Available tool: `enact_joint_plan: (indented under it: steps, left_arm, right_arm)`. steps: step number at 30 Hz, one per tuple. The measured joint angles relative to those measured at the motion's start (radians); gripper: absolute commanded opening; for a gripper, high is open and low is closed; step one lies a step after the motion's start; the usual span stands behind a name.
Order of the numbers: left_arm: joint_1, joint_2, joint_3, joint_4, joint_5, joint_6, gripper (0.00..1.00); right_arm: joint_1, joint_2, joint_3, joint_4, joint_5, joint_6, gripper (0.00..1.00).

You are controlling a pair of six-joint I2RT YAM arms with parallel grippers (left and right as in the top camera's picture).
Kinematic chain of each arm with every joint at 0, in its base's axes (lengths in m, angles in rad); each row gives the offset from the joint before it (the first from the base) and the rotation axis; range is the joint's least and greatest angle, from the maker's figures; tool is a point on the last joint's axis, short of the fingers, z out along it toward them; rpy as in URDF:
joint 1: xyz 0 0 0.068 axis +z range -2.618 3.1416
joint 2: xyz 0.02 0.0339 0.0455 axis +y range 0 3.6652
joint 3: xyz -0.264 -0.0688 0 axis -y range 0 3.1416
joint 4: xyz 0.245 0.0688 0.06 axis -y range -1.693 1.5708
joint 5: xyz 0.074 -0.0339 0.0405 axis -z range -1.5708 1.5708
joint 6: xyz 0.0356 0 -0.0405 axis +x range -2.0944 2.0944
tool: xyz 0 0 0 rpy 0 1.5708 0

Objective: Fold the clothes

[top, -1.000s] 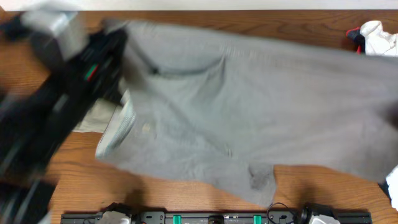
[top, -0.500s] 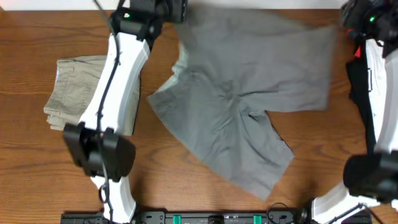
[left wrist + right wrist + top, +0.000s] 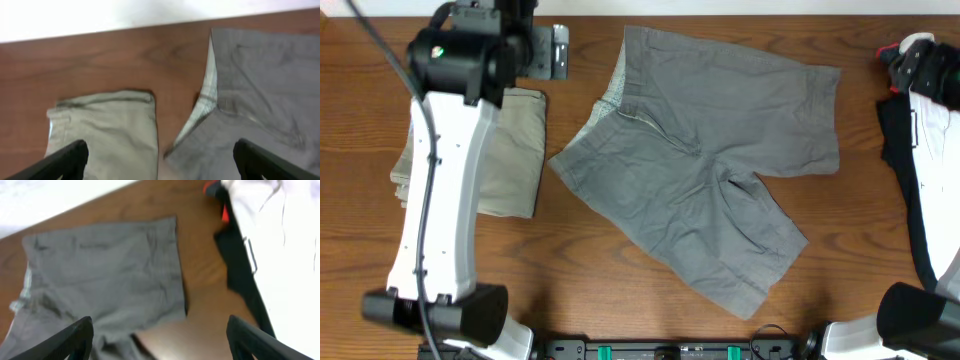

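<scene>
We find the grey shorts point(image 3: 695, 190) let go within the last half second, both arms drawn back. The left hand point(image 3: 161, 162) and right hand point(image 3: 160, 337) stand spread wide, empty. The shorts lie flat on the counter point(image 3: 840, 290), to the right of the left hand and to the left of the right. We judge spreading complete, folding not begun.

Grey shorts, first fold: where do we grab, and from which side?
Grip the grey shorts at the hem of the leg pointing right, coming in low from the right with the right gripper. That hem is a straight, flat, free edge nearest that arm. The waistband end is flipped open with the lining showing, so it is a worse hold.
</scene>
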Motion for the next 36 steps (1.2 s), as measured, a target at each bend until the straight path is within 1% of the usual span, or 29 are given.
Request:
enact_joint_plan:
  steps: [2, 4, 6, 12, 16, 23, 27, 31, 34, 36]
  left_arm:
    - [0.0, -0.014, 0.002, -0.064, 0.004, 0.0, 0.93]
    - [0.0, -0.015, 0.003, -0.133, 0.008, -0.002, 0.88]
    - [0.0, -0.01, 0.003, -0.195, 0.018, 0.0, 0.88]
    - [0.0, -0.032, 0.002, -0.366, 0.038, 0.0, 0.87]
    - [0.0, -0.136, 0.002, -0.413, 0.042, -0.002, 0.87]
    - [0.0, -0.37, -0.023, -0.436, 0.046, -0.031, 0.87]
    - [0.0, -0.439, -0.141, -0.412, 0.049, -0.049, 0.87]
    - [0.0, -0.438, -0.341, -0.296, 0.072, -0.057, 0.87]
    - [0.0, -0.391, -0.525, -0.167, 0.11, -0.062, 0.87]
    - [0.0, -0.364, -0.597, -0.124, 0.127, -0.063, 0.87]
  right_arm:
    - [0.0, 0.0, 0.0, -0.068, -0.004, -0.005, 0.81]
    - [0.0, 0.007, -0.003, -0.115, -0.007, -0.007, 0.79]
    - [0.0, 0.011, -0.012, -0.147, -0.013, -0.02, 0.76]
    - [0.0, 0.006, -0.022, -0.225, -0.112, -0.103, 0.8]
    - [0.0, -0.05, -0.028, -0.235, -0.143, -0.128, 0.85]
    - [0.001, -0.187, -0.041, -0.335, -0.164, -0.137, 0.85]
    - [0.016, -0.204, -0.161, -0.319, -0.168, -0.135, 0.85]
    - [0.051, -0.188, -0.416, -0.147, -0.167, -0.114, 0.84]
    - [0.097, -0.158, -0.658, 0.042, -0.163, -0.072, 0.8]
    - [0.118, -0.142, -0.745, 0.106, -0.162, -0.055, 0.77]
